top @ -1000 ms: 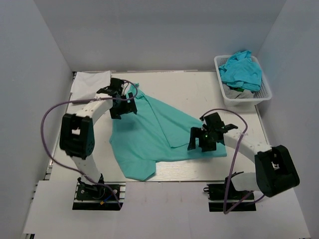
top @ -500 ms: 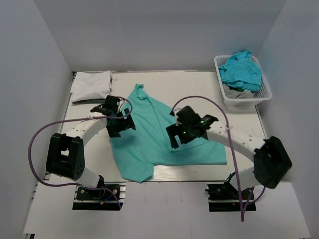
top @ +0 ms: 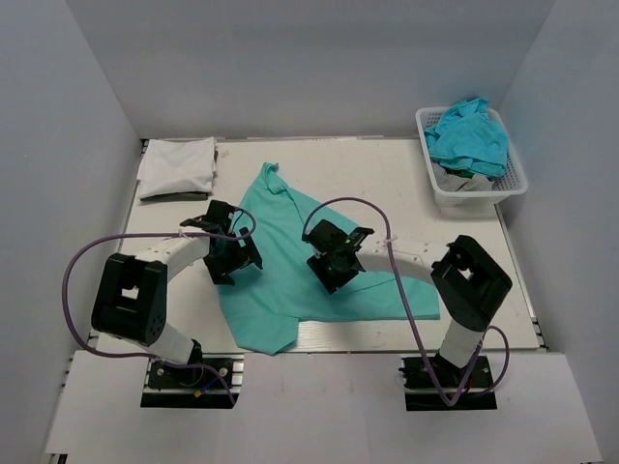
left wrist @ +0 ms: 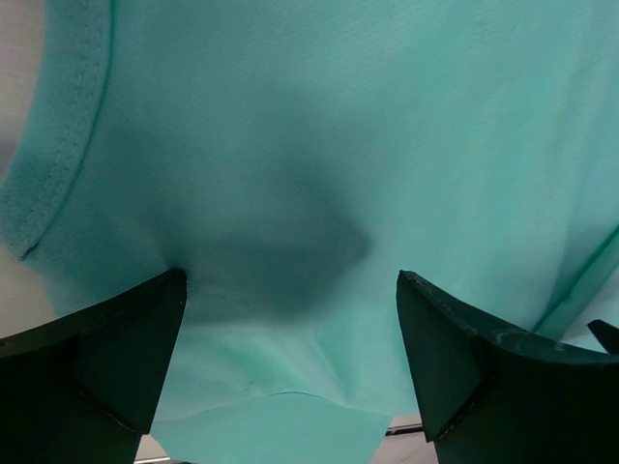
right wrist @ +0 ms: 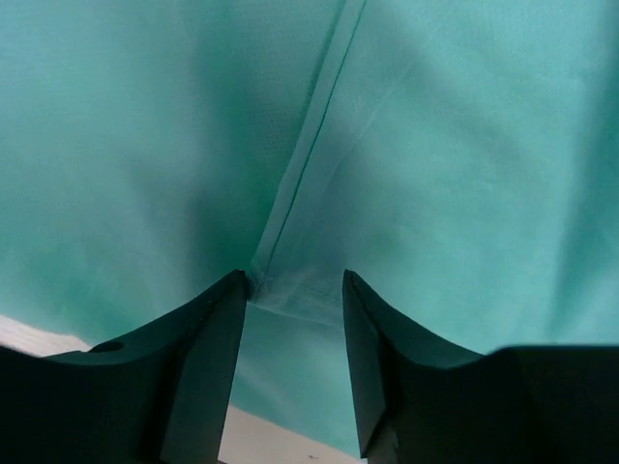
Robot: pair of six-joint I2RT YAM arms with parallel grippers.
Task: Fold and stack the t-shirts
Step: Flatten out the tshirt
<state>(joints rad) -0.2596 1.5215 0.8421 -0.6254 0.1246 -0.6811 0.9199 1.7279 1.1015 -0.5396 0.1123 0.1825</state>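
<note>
Both just above teal t-shirt [top: 287, 220]: right gripper [right wrist: 293, 282] half open and closing, straddling hem corner [right wrist: 259, 287] mid-cloth, left gripper [left wrist: 290, 280] spread open over its left edge.

Pale counter [top: 387, 184], walled in grey on three sides. Spread across the middle and reaching the near edge, a teal t-shirt [top: 280, 285], partly doubled over itself. At the far left corner, a folded white t-shirt [top: 177, 166], lying flat. At the far right corner, a white mesh basket [top: 474, 195] holding crumpled teal garments [top: 469, 135].
</note>
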